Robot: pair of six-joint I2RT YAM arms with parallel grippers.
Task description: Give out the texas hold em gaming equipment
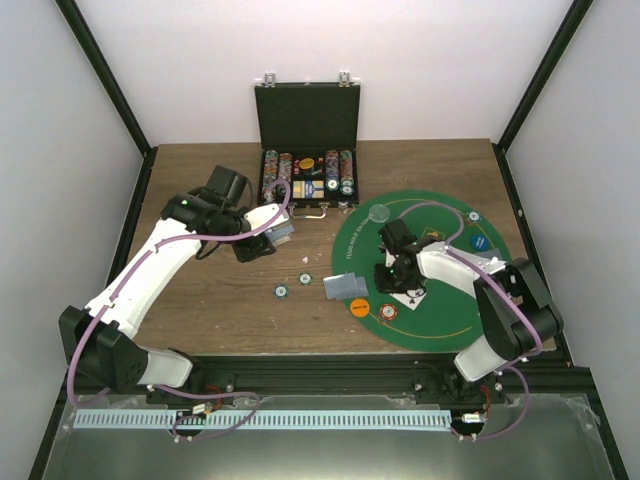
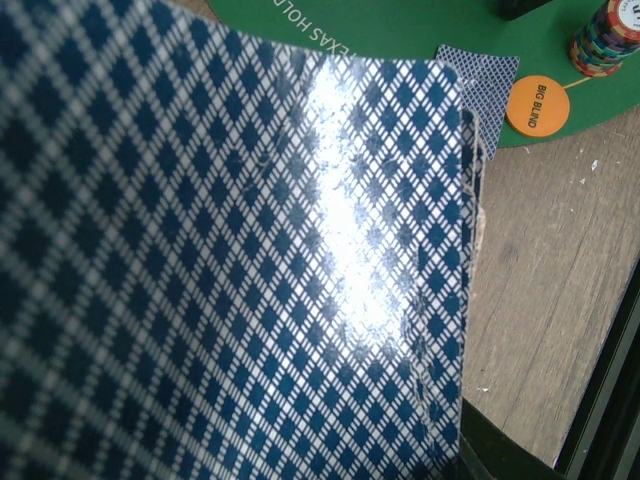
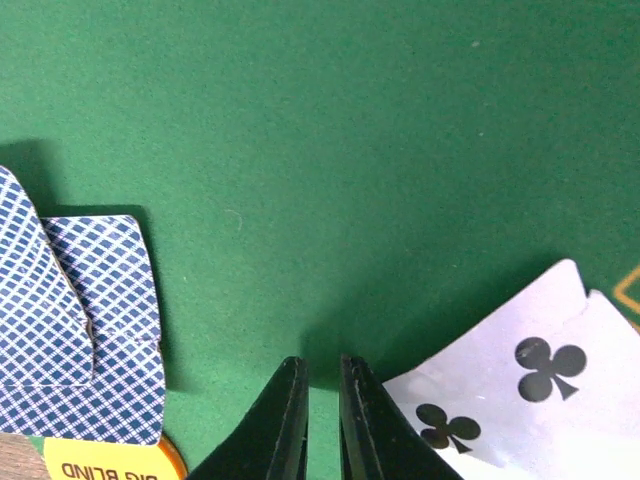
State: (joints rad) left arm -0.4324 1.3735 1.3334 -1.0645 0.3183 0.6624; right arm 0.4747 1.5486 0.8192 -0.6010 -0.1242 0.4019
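My left pincer (image 1: 274, 237) clamped on blue-backed cards (image 2: 230, 250), my right pincer (image 3: 322, 420) pressed together, empty, clubs card (image 3: 530, 400) just to its right

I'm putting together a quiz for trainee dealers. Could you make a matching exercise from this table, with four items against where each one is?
Items
1. orange Big Blind disc
2. teal chip
3. blue-backed card bundle
4. clubs card

Places
A. face up on the green mat, beside the right pincer
B. on the bare wood table, left of the mat
C. gripped in the left pincer
D. at the mat's left edge, next to two face-down cards

Pairs: 1-D, 2-B, 3-C, 4-A
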